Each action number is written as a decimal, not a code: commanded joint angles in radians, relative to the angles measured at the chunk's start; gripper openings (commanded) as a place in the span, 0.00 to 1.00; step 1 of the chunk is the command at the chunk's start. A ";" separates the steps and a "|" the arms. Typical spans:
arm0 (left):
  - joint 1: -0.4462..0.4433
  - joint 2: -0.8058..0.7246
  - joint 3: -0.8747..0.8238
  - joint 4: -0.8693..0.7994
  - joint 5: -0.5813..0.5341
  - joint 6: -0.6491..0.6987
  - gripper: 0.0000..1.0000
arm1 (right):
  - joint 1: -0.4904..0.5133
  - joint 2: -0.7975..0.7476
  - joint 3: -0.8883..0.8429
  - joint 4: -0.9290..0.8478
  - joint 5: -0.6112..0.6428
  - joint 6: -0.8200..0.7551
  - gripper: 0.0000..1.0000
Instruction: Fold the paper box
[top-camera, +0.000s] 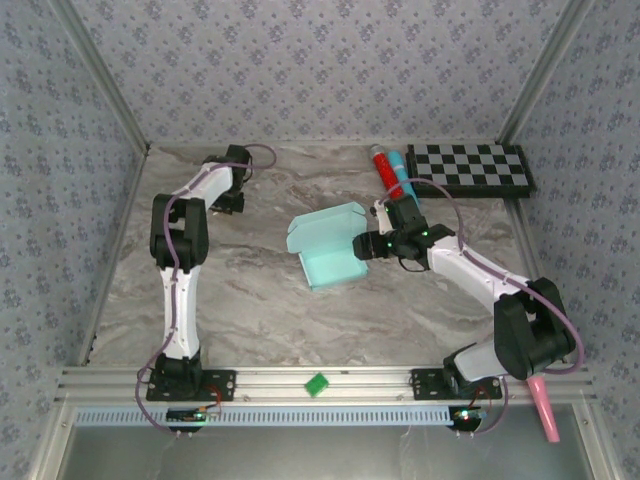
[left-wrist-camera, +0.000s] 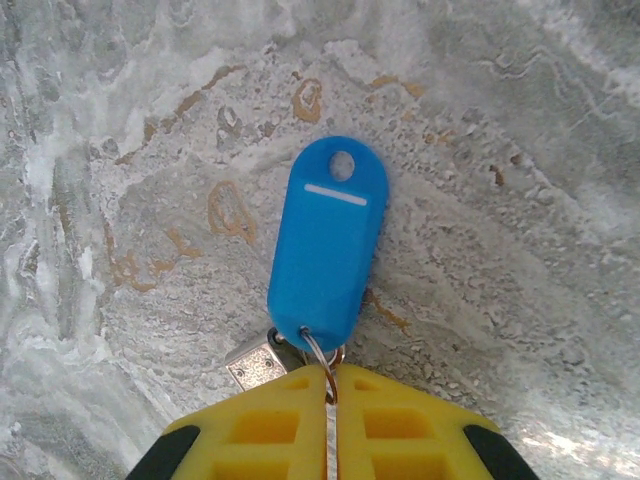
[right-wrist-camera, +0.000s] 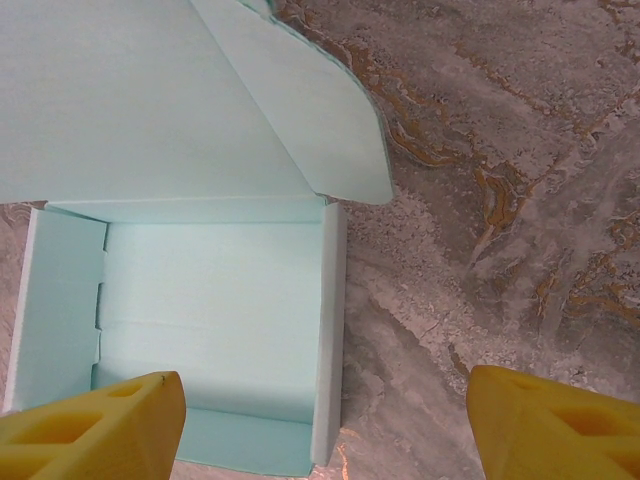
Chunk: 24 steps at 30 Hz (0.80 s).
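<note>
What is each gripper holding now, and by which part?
Left gripper is shut on the metal ring of the blue key tag. Right gripper, open astride a wall of the paper box, holds nothing.

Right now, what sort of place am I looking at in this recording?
Most likely a lab booth for robot recordings. A left arm and right arm are bolted to an aluminium rail at a marble-patterned table. Patterned walls close it in, and a calibration-style checkerboard lies at the back.

Overview, near wrists; shared paper box (top-camera: 335, 265)
</note>
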 joint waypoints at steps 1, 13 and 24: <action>0.003 -0.028 -0.015 -0.006 -0.027 0.010 0.08 | 0.008 0.008 -0.003 0.000 -0.015 0.017 0.76; -0.027 -0.194 -0.113 0.037 -0.067 0.024 0.00 | 0.021 0.012 -0.001 -0.003 -0.009 0.018 0.76; -0.080 -0.423 -0.237 0.011 -0.079 0.013 0.00 | 0.024 0.002 -0.008 -0.003 0.034 0.030 0.76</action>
